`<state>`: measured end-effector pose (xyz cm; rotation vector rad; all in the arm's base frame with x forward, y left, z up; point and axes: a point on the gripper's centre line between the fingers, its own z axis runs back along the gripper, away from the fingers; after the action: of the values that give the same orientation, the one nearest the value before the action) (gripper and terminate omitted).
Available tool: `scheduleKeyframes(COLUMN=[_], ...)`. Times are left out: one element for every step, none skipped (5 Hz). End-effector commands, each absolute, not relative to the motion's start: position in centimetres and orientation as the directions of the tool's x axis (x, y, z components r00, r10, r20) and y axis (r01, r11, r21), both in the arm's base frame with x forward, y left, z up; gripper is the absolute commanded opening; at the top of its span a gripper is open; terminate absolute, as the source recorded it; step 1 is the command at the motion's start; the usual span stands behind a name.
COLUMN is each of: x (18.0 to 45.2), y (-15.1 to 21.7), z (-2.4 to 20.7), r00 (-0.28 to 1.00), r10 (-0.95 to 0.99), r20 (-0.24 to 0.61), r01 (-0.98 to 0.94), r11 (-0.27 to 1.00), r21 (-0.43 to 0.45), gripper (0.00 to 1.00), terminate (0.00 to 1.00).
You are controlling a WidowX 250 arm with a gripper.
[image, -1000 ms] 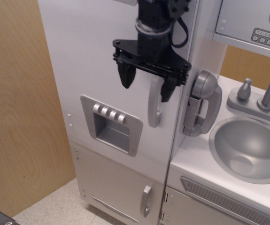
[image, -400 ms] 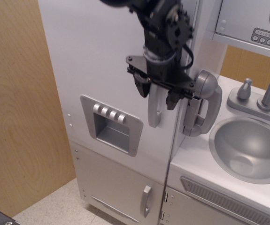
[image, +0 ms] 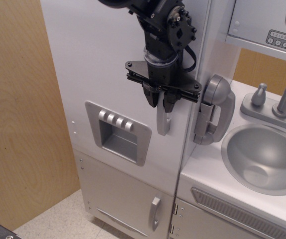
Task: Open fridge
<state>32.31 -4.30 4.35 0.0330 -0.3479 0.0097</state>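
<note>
Since the earlier frames the black tool [image: 161,103] had narrowed its jaws and now clenched the curved silver handle [image: 163,121] of the tall white fridge [image: 108,64], whose door was still flush beside the grey sink [image: 264,157]. A steady outward pull, grip kept firm, seemed best.

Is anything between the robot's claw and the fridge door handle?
No. The gripper has its fingers on either side of the silver handle of the fridge door, with nothing in between. The door looks shut.
</note>
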Motion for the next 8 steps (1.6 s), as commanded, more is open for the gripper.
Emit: scheduleKeyframes(x=[29.7, 27.5, 26.6, 25.4, 24.0, 23.2, 24.0, 26.2], y=[-2.2, -1.0, -1.1, -2.1, -3.5, -5.9, -9.2, -11.6], z=[6.3, 6.7, 6.2, 5.3, 4.5, 4.0, 3.9, 3.9], r00=[0.925, 0.908, 0.928, 0.95, 0.965, 0.97, 0.973, 0.972], r10=[-0.099, -0.19, -0.176, -0.16, -0.128, -0.159, -0.166, -0.174], r20=[0.368, 0.373, 0.327, 0.267, 0.228, 0.182, 0.16, 0.157], r01=[0.082, 0.163, 0.144, 0.126, 0.099, 0.142, 0.162, 0.174], r11=[0.995, 0.981, 0.982, 0.982, 0.986, 0.984, 0.986, 0.985], r21=[0.062, 0.102, 0.121, 0.14, 0.135, 0.103, 0.041, 0.013], gripper=[0.0, 0.0, 1.0, 1.0, 1.0, 1.0, 1.0, 1.0], terminate=[0.0, 0.0, 0.0, 0.0, 0.0, 0.0, 0.0, 0.0])
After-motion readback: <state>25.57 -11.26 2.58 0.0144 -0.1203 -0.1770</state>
